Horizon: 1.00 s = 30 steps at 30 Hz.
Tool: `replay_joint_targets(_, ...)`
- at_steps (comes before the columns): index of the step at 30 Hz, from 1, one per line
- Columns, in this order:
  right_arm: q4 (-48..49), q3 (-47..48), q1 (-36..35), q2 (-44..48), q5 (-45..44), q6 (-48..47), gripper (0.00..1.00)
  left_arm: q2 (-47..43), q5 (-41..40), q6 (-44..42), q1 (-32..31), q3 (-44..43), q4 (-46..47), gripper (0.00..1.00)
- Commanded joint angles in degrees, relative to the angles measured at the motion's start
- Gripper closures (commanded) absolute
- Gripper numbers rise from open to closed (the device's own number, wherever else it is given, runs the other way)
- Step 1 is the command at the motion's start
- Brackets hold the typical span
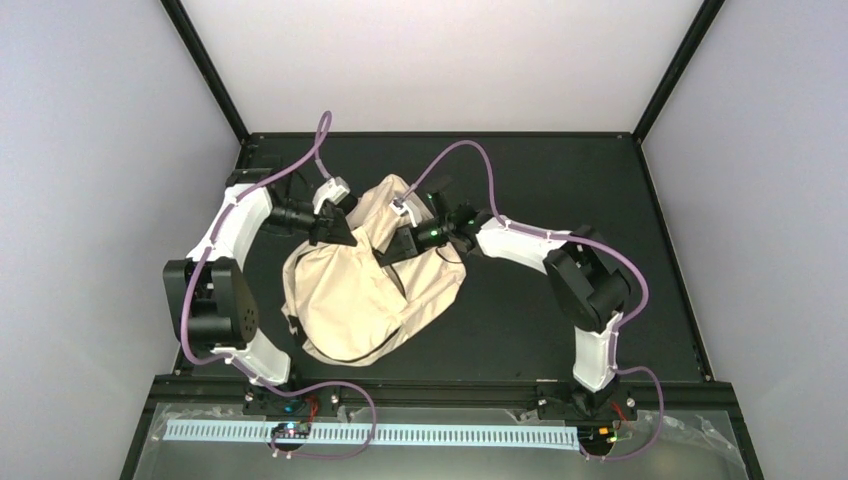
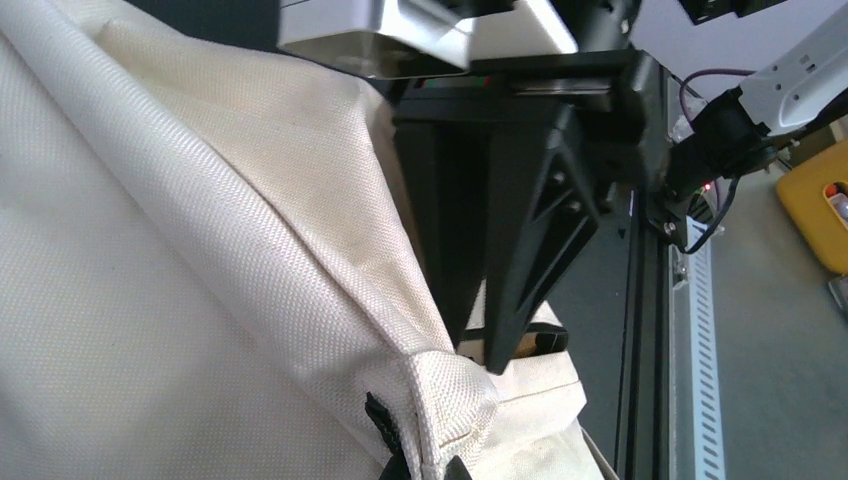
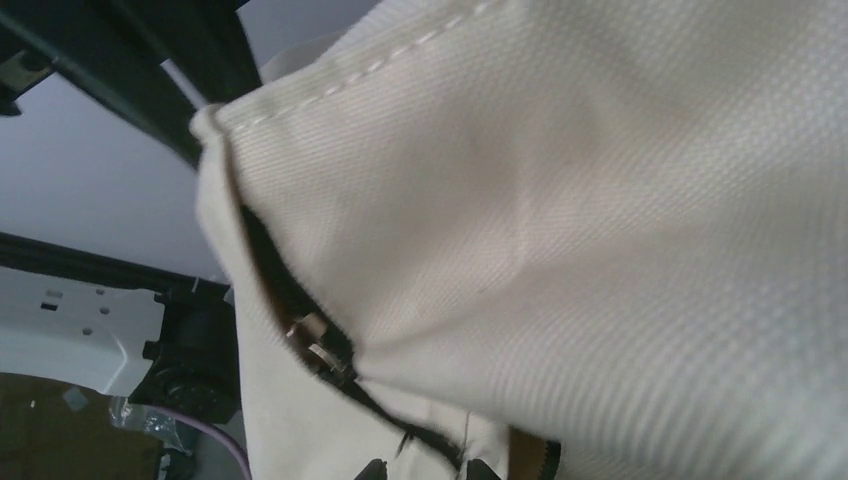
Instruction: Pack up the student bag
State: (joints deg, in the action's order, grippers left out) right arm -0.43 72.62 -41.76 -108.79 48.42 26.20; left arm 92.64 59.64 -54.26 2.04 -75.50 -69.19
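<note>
From the top, you see the bag [image 1: 370, 290] lying in the middle of the black table [image 1: 560, 180]. Its top is bunched up between the left gripper [image 1: 338, 228] and the right gripper [image 1: 405, 240].

In your left wrist view, the two black fingers [image 2: 530, 250] pinch together on the bag's edge.

In your right wrist view, cloth and a zipper [image 3: 318, 345] fill the picture. That gripper is slightly apart.
</note>
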Motion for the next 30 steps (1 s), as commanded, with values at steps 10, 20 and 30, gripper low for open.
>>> replay_joint_targets(10, 9.22, 3.67, -0.6, -4.62, 3.62, 4.87, 0.73, -1.15, 5.22, -1.77, -0.13, -0.72, -2.06, 0.98)
replay_joint_targets(20, 14.4, 3.4, -1.58, -6.56, 3.49, 9.28, 0.69, -0.7, 5.6, 0.4, -0.13, -1.84, -0.66, 0.98)
replay_joint_targets(30, 22.51, 0.81, -1.75, -7.47, 0.79, 16.41, 0.65, -0.53, 6.02, 0.92, -0.14, -2.26, -0.47, 0.98)
